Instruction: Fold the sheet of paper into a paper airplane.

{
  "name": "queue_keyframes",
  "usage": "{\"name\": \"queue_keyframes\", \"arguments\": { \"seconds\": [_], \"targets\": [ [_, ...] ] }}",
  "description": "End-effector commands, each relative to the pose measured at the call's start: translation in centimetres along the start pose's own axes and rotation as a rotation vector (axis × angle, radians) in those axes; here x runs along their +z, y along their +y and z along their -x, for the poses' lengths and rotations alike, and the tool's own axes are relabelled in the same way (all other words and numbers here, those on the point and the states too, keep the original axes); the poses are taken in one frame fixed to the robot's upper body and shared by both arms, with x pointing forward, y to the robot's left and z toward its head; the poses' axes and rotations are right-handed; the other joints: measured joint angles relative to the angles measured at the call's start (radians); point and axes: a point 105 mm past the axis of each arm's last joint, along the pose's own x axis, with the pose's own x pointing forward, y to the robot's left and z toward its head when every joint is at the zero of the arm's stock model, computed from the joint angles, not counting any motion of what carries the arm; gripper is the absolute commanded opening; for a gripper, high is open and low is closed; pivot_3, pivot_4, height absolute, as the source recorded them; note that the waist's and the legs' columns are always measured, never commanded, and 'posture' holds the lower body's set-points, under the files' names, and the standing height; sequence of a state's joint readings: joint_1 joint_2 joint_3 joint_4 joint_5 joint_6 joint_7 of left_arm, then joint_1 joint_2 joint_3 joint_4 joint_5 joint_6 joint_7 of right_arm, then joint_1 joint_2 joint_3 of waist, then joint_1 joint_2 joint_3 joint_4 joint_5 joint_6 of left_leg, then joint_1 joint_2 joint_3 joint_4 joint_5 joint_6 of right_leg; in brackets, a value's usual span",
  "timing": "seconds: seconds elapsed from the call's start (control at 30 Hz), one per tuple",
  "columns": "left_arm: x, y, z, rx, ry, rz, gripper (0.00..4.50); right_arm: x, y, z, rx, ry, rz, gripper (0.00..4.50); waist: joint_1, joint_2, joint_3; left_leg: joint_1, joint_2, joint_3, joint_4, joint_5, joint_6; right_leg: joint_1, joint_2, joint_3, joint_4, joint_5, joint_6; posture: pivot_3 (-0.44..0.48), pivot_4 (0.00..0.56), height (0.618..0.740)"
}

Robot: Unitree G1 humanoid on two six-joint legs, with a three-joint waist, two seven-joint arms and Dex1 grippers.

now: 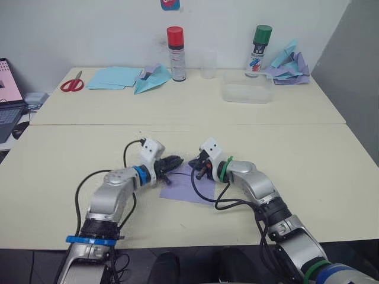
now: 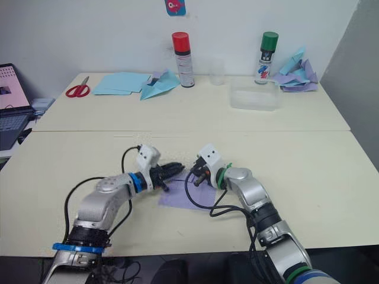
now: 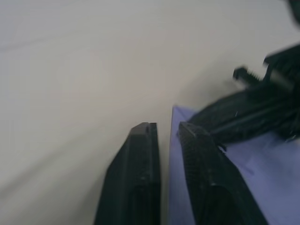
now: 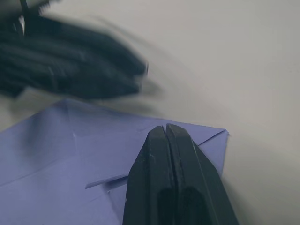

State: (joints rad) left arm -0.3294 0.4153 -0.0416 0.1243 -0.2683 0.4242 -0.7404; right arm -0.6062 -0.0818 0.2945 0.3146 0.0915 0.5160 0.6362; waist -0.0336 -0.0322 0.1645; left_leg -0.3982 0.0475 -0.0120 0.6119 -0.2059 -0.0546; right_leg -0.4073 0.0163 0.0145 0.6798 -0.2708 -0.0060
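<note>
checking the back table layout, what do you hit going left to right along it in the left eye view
scissors → light blue sheets → light blue paper plane → red-capped spray can → clear cup → green-capped spray can → crumpled paper heap

left pincer slightly parted, apparently | right pincer closed

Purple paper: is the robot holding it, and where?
Nothing is gripped. The right gripper, fingers shut, rests on top of the paper near a corner. The left gripper sits at the paper's edge, fingers slightly apart, clamping nothing.
</note>
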Motion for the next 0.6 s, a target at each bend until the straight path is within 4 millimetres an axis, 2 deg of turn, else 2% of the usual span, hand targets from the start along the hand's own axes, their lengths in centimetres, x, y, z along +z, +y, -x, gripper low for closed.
{"name": "queue_keyframes", "arguments": {
  "seconds": [0.03, 0.13, 0.3, 0.47, 0.6],
  "targets": [
    [-0.3, -0.7, -0.2, -0.014, 0.014, -0.043, 0.09, -0.9, 0.5, 0.0, 0.014, 0.027, 0.000, 0.00, 0.001, 0.000, 0.000, 0.000, 0.000, 0.000, 0.000, 0.000, 0.000, 0.000, 0.000, 0.000, 0.000, 0.000, 0.000, 0.000, 0.150, 0.740],
    [-1.4, -1.0, -0.3, -0.024, 0.058, -0.066, 0.09, 0.1, 1.3, -0.2, 0.039, -0.031, -0.005, 0.00, 0.001, 0.000, 0.000, 0.001, -0.001, 0.000, 0.000, 0.000, 0.000, 0.001, 0.000, 0.000, 0.000, 0.000, 0.000, 0.000, 0.150, 0.740],
    [-2.2, -1.0, -0.6, -0.027, 0.097, -0.114, 0.09, 1.5, 2.3, -0.9, 0.048, -0.106, -0.048, 0.00, 0.002, 0.000, 0.000, 0.001, -0.001, 0.000, 0.000, 0.000, 0.000, 0.001, 0.000, 0.000, 0.000, 0.000, 0.000, 0.000, 0.150, 0.740],
    [-2.3, -1.2, -0.8, -0.031, 0.109, -0.134, 0.09, -0.6, 0.6, -1.2, -0.070, -0.015, -0.026, 0.00, 0.001, 0.000, -0.001, 0.003, -0.001, 0.001, 0.000, 0.000, 0.000, 0.002, 0.000, 0.000, 0.001, 0.000, 0.000, 0.000, 0.150, 0.740],
    [-2.3, -1.1, -0.7, -0.023, 0.108, -0.131, 0.09, -1.8, -2.4, 0.0, -0.220, 0.024, -0.041, 0.00, 0.001, 0.001, -0.002, 0.005, -0.001, 0.000, 0.000, 0.000, 0.000, 0.003, 0.000, 0.000, 0.001, 0.001, 0.000, 0.000, 0.150, 0.740]
  ]
}}
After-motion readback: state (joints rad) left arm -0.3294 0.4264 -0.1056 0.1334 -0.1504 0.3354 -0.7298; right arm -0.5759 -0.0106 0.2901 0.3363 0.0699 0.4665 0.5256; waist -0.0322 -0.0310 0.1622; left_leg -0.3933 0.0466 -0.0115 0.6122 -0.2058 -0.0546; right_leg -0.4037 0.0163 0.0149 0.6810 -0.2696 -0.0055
